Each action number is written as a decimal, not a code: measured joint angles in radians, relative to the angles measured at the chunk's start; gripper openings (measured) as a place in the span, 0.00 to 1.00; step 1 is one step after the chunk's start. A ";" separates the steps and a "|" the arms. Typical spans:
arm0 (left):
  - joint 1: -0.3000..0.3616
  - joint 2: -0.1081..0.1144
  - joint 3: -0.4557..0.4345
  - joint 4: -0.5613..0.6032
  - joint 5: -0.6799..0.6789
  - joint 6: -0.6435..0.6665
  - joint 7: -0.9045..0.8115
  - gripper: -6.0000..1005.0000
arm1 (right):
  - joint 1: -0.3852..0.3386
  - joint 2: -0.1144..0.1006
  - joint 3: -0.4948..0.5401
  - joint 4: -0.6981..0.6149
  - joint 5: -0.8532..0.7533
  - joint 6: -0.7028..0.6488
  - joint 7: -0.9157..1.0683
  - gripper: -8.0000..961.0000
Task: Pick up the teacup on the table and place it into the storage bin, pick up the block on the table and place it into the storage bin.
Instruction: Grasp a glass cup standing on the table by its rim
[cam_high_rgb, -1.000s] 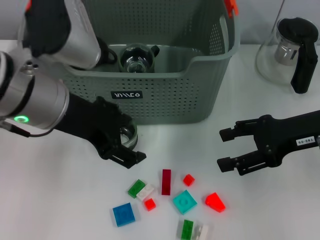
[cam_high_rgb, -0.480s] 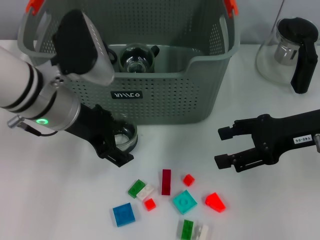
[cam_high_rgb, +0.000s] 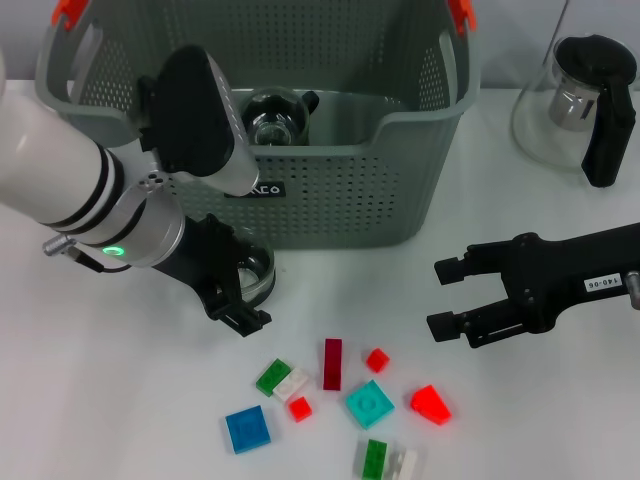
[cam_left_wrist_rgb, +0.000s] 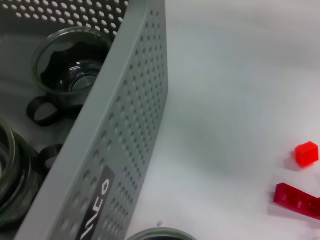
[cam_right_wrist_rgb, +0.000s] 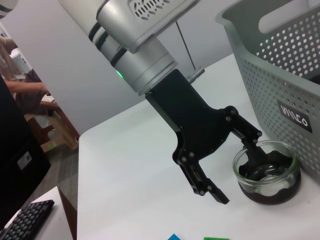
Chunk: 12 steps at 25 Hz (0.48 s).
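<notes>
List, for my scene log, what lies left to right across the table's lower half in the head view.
left tool around the glass teacup → dark red block → teal block → red wedge block → right tool, open.

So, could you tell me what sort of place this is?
Probably an office or lab test bench: a white table, a keyboard on a nearby desk, and a seated person behind the left gripper.
</notes>
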 joint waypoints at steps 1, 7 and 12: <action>-0.002 0.000 0.002 -0.005 0.002 -0.006 0.000 0.85 | 0.000 0.000 0.000 0.000 0.000 0.000 0.000 0.96; -0.021 0.000 0.010 -0.063 0.037 -0.056 -0.007 0.85 | -0.004 0.001 0.000 0.001 -0.001 0.003 -0.002 0.96; -0.024 -0.002 0.013 -0.085 0.041 -0.078 -0.007 0.85 | -0.005 0.001 0.000 0.002 -0.001 0.003 -0.003 0.96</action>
